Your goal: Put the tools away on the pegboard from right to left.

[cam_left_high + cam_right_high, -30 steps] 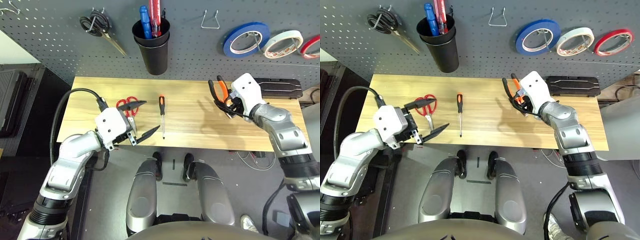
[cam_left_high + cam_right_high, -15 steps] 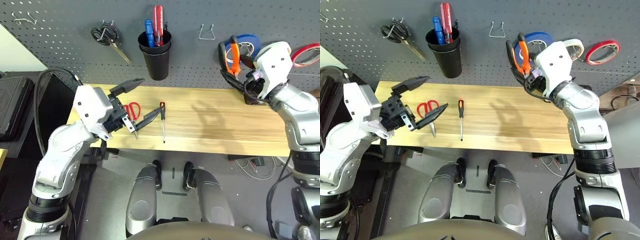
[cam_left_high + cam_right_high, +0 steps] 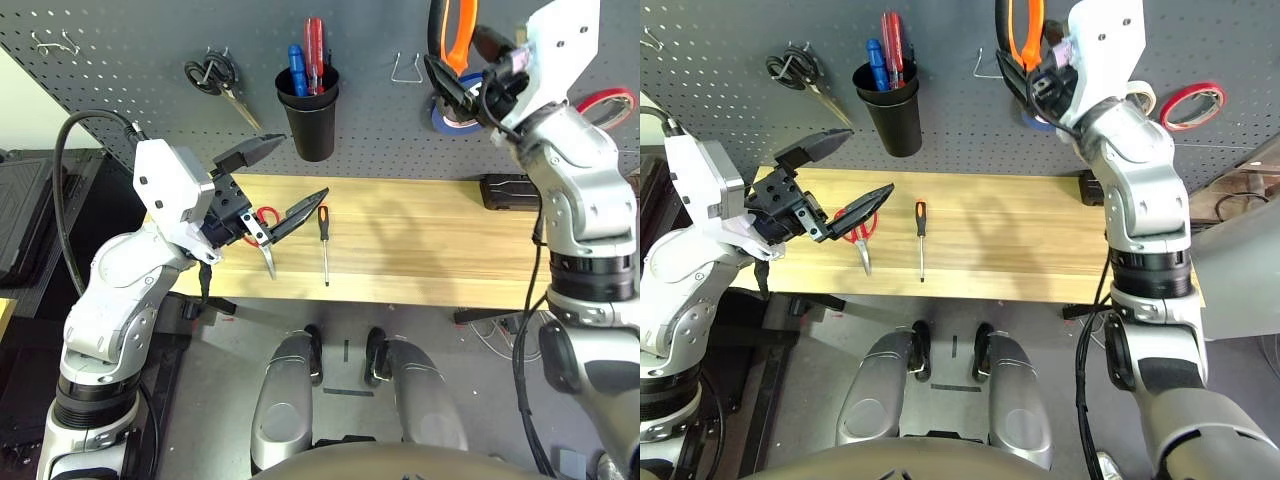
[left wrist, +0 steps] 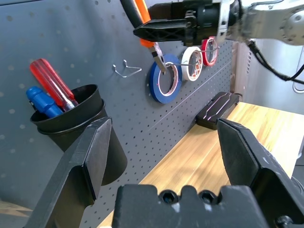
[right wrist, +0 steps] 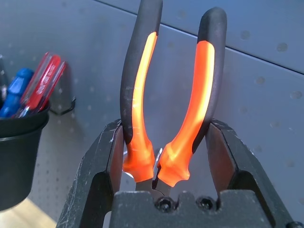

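two grippers: we work with both arms raised in front of the pegboard (image 3: pixel 120 40), a dark grey perforated wall panel behind a light wooden table (image 3: pixel 420 250).
right gripper (image 5: pixel 164 156): its two black fingers pinch the orange-and-black pliers (image 5: pixel 166 95) low on the handles, handles pointing up – we judge this grip leaves the handle loop free to drop over a hook.
pliers, place: held high against the board, just beside the empty wire hook (image 3: pixel 410 65) and in front of the blue tape roll (image 4: pixel 164 80).
left gripper (image 3: pixel 275 185): fingers spread wide and holding nothing, hovering above the left part of the table – we take it as waiting its turn.
tools left on the table: red-handled scissors (image 3: pixel 858 228) and the slim screwdriver (image 3: pixel 323 235) lie flat, near each other but apart.
whitish tape roll (image 4: pixel 192 57): already hanging on the board between the blue roll and the red tape roll (image 3: pixel 1193 105).
changed since a second ago: the right arm has lifted the pliers from just over the table up to the board; the left gripper has risen a little.
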Robot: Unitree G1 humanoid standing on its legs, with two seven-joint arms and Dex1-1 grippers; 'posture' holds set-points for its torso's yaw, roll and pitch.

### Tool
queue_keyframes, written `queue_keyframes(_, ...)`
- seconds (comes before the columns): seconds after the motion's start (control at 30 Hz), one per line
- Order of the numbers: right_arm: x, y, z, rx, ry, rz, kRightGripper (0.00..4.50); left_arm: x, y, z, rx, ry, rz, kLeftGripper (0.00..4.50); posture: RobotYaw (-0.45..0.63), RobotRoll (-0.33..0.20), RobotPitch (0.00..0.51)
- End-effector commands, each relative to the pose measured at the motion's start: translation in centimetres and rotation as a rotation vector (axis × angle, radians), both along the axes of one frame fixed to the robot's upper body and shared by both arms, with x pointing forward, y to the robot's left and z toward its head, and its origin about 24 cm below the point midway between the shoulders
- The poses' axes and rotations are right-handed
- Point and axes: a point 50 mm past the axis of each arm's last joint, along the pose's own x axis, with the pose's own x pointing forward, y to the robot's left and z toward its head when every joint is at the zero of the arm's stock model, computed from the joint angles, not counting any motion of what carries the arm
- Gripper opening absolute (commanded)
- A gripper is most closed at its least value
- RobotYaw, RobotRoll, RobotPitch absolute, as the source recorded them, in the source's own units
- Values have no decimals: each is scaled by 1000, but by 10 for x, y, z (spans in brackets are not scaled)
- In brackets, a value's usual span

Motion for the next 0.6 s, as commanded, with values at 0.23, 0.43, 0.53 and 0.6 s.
queue_keyframes(0.23, 21, 16, 15, 61, -97, -8, 2775, -7, -1, 0, 22, 0, 6, 4500, 179, 0, 205)
queue_keyframes(0.43, 28, 31, 16, 87, -109, 23, 2775, -11, 0, 0, 29, 6, 23, 4500, 201, 0, 213)
queue_keyframes(0.53, 31, 37, 12, 88, -103, 36, 2775, -13, 1, 0, 28, 9, 31, 4500, 214, 0, 219)
queue_keyframes(0.6, 34, 39, 6, 81, -90, 35, 2775, -14, 1, 0, 28, 9, 33, 4500, 219, 0, 222)
